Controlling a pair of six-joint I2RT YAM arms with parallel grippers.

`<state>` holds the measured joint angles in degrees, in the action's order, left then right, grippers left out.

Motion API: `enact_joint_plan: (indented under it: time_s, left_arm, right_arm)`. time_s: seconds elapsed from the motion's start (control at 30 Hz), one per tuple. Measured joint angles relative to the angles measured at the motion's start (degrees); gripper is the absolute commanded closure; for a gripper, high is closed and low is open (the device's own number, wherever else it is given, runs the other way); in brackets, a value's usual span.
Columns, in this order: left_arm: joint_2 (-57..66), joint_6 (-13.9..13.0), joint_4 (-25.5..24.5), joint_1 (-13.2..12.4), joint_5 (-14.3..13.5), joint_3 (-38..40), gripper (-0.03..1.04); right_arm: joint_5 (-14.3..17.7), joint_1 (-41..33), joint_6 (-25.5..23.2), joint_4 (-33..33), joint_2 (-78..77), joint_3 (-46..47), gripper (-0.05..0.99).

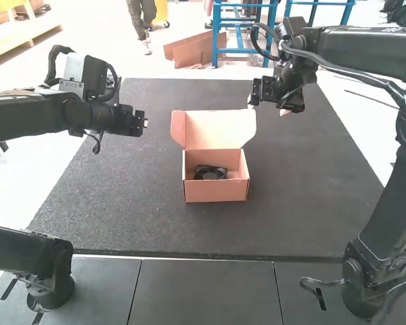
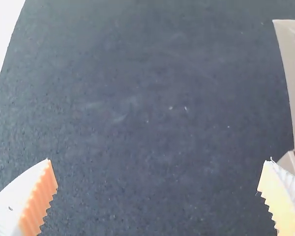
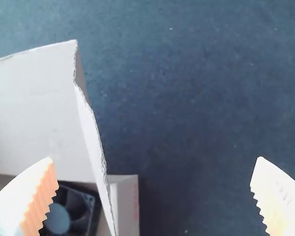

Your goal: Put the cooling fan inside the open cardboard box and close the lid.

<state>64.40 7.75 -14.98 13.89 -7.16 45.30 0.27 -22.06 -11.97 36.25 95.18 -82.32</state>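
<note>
The fan (image 1: pixel 210 173) is seen lying inside the box (image 1: pixel 216 191) on the mat (image 1: pixel 122 196), the left gripper (image 2: pixel 155 194) and right gripper (image 3: pixel 152 167) are spread empty, and the light, stiff upright lid (image 1: pixel 213 128) is judged best pushed at its top edge.

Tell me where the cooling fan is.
In the high view the cooling fan lies inside the open cardboard box at the middle of the black mat.

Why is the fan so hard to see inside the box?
High view: the black cooling fan sits in shade inside the cardboard box, while the bare floor beyond the mat glares white. Left wrist view: same white glare at the mat's edge.
</note>
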Motion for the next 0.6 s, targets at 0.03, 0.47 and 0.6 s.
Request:
enact_joint_plan:
  time_s: [0.03, 0.47, 0.6]
  left_arm:
    - [1.38, 0.0, 0.74, 0.0, -0.33, 1.03, 0.04]
    - [16.92, 0.31, 2.93, 0.13, -1.7, 11.91, 0.04]
    - [19.26, 0.5, 2.86, 0.37, -1.86, 13.18, 0.04]
  right_arm:
    - [-0.28, 0.0, 0.5, -1.33, -0.44, 1.2, 0.03]
    - [-8.66, 0.07, 1.53, -14.67, -1.07, 6.1, 0.04]
    - [-10.97, 0.07, 1.51, -9.79, -0.61, 4.22, 0.04]
